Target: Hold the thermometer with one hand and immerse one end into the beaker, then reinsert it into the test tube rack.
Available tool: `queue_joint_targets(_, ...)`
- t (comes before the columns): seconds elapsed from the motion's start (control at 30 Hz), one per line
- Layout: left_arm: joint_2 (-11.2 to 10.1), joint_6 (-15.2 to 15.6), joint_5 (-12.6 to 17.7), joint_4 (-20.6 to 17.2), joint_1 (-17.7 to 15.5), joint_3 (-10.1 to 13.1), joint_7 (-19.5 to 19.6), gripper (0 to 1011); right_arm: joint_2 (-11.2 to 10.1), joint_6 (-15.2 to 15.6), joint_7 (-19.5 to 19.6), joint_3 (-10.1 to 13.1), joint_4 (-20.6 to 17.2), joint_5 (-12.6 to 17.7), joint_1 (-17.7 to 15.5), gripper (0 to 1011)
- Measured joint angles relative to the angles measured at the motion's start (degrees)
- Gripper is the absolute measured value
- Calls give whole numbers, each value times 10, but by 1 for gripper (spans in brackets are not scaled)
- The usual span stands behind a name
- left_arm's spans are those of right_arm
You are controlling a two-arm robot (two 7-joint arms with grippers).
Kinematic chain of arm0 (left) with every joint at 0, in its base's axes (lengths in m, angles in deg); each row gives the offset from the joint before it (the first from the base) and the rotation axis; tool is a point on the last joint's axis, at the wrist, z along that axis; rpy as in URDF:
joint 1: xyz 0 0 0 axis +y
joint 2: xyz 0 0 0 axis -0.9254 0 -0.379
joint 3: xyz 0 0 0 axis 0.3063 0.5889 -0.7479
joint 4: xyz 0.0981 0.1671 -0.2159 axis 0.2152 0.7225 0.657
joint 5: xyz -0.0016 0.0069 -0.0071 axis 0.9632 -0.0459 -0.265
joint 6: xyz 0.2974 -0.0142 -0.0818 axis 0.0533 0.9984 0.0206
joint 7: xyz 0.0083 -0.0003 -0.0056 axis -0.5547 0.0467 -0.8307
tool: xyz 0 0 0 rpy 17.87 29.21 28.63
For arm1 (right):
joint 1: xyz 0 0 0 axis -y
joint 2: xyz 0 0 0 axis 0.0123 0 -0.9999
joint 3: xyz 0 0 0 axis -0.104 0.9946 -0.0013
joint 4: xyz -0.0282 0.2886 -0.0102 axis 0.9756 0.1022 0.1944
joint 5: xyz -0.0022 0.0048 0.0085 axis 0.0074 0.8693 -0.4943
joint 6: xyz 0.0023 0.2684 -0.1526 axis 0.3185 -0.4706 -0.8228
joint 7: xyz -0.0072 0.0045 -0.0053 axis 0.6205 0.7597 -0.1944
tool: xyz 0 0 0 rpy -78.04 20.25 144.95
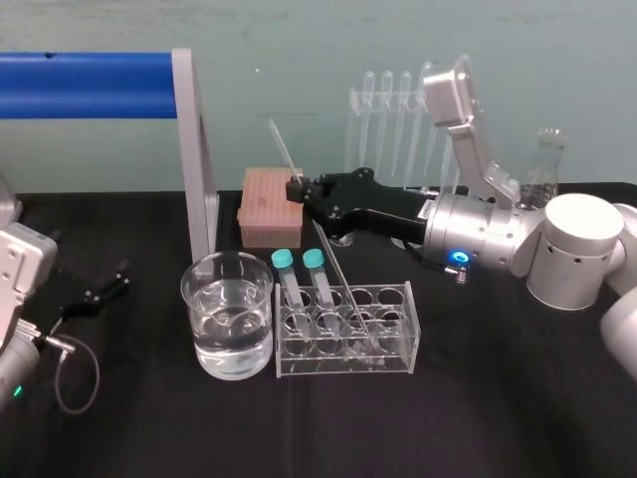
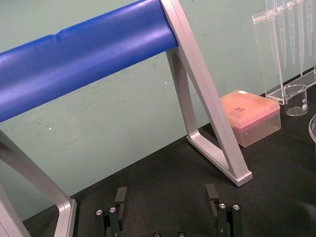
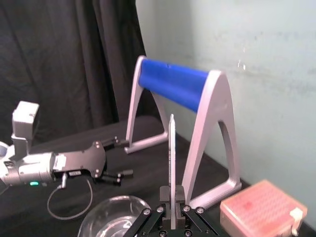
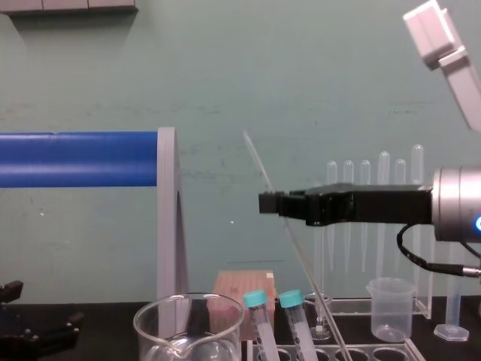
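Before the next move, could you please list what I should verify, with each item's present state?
1. Right gripper shut on the thermometer: ok.
2. Thermometer's lower end inside the test tube rack, leaning: ok.
3. Beaker upright, holding clear liquid, beside the rack: ok.
4. Straight sideways path to the beaker: not ok, teal-capped tubes stand between.
5. Left gripper open, parked at the left, apart from the beaker: ok.
6. Thermometer already dipped: cannot tell.

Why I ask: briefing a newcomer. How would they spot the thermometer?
Right of the beaker stands a clear rack. The thermometer is the thin glass rod slanting up from it, in the right pincer. Unlike the teal-capped tubes, it is uncapped, far taller.
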Motion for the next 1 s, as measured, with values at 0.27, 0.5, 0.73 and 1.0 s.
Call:
queue_joint_targets(0.27, 0, 0, 0, 0, 0, 0, 0, 1008, -9, -66, -11, 32, -39, 18, -28, 53)
queue_joint_targets(0.5, 0, 0, 0, 0, 0, 0, 0, 1008, -1, -104, -26, 75, -67, 76, -40, 53)
queue_joint_targets(0.73, 0, 0, 0, 0, 0, 0, 0, 1008, 6, -115, -33, 103, -86, 121, -18, 53)
queue_joint_targets(1.0, 0, 0, 0, 0, 0, 0, 0, 1007, 44, -143, -75, 85, -43, 135, 50, 53)
